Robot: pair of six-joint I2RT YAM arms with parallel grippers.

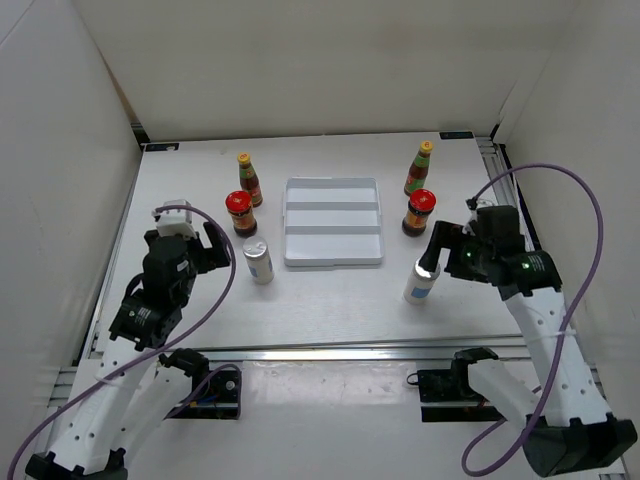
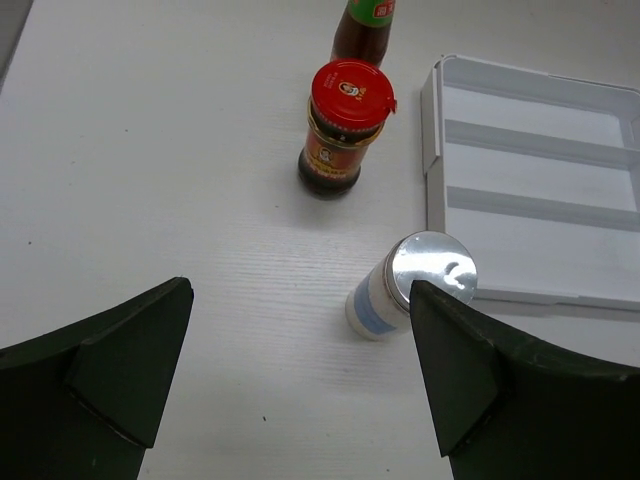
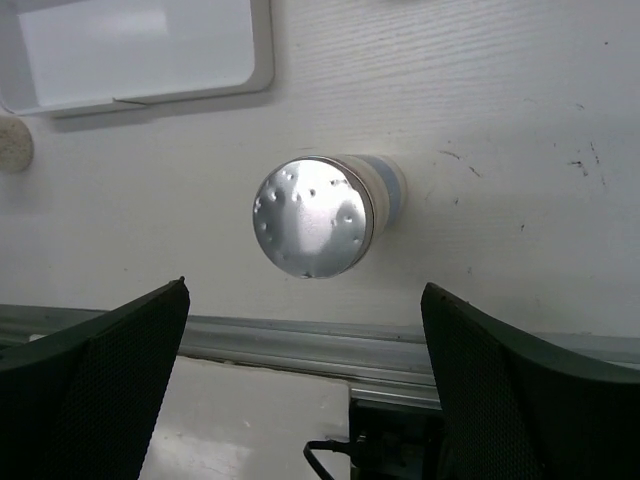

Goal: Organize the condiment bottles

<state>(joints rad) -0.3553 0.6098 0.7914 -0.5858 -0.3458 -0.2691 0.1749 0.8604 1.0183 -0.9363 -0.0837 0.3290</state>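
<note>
— How do your claws stand?
— My left claw [image 2: 300,300] is spread wide and grips nothing. My right claw [image 3: 303,300] is the same, fingers far apart near the right shaker

— What is nearest each?
— Ahead of the left claw, the left shaker [image 2: 412,287] stands upright, just beside the near corner of the white tray [image 2: 432,140]. Beyond it is the left red-lidded jar [image 2: 345,125], then the left sauce bottle [image 2: 360,30], its top cut off in my wrist view. Before the right claw is the right shaker [image 3: 315,215], apart from both fingers, near the metal rail [image 3: 300,340]. From above, the right red-lidded jar [image 1: 420,211] and right sauce bottle [image 1: 419,167] stand beyond it

— And the containers?
— All six stand on the table outside the tray, three on each side. The jars show dark contents

— Anything unclear?
— A pale round shape [image 3: 12,142] is cut off at the edge of my right wrist view; I cannot tell what it is
</note>
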